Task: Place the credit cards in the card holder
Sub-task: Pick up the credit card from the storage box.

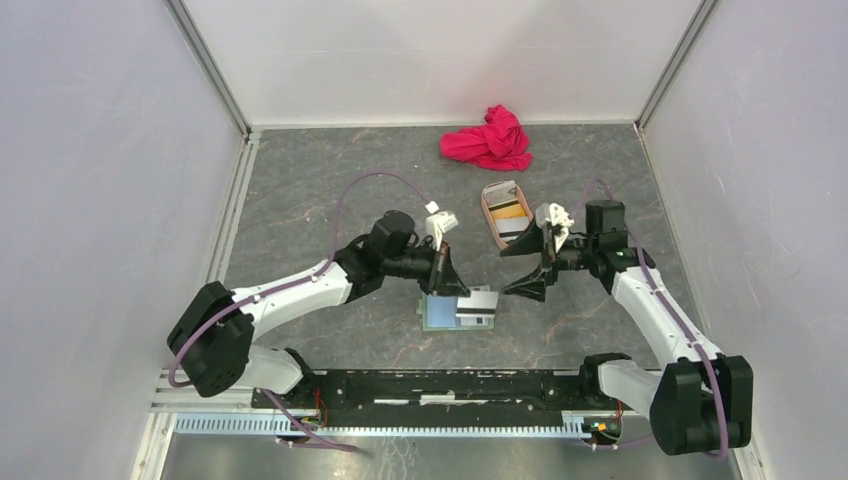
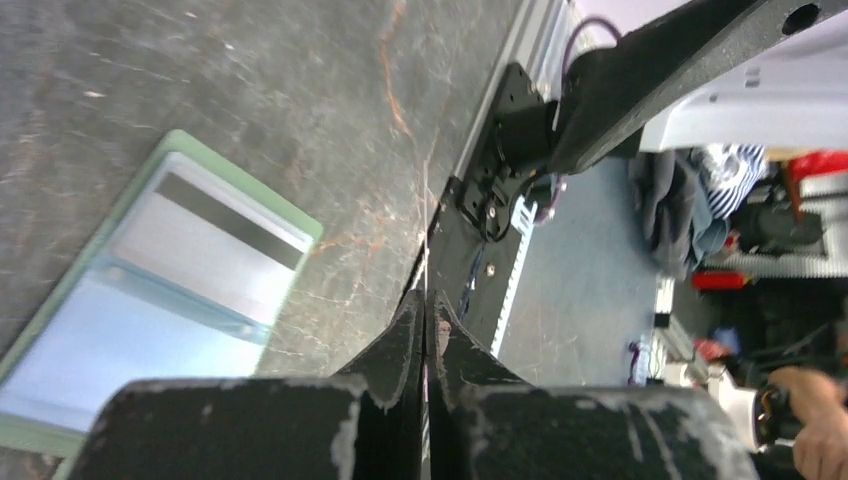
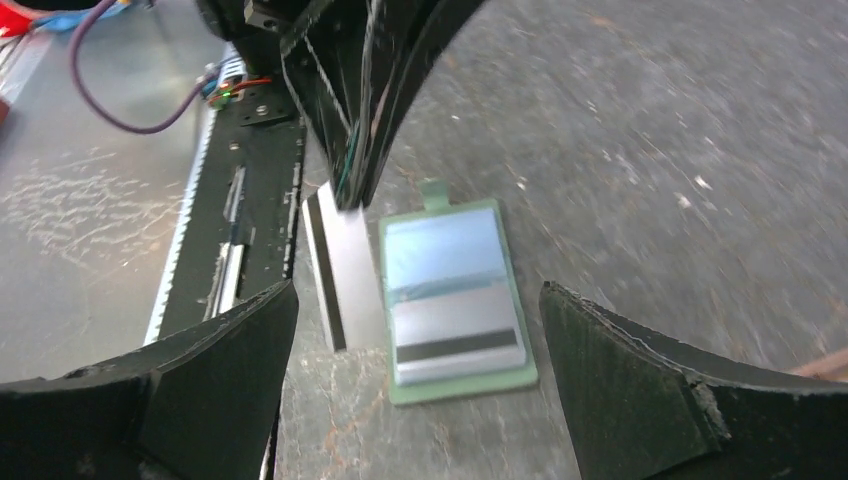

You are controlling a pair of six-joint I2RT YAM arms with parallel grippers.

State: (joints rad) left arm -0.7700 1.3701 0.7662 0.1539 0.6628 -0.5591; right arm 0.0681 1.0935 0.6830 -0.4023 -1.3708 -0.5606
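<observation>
The sage-green card holder lies open on the table between the arms, pale blue inside. A grey credit card with a black stripe sits tucked in its pocket. My left gripper is shut on a second grey, black-striped credit card, which hangs above the holder. In the left wrist view this card shows edge-on as a thin line out of the fingers. My right gripper hovers open to the holder's right, holding nothing.
A pinkish-tan tray behind the right gripper holds an orange-yellow card and other cards. A red cloth lies at the back. The black base rail runs along the near edge, close to the holder.
</observation>
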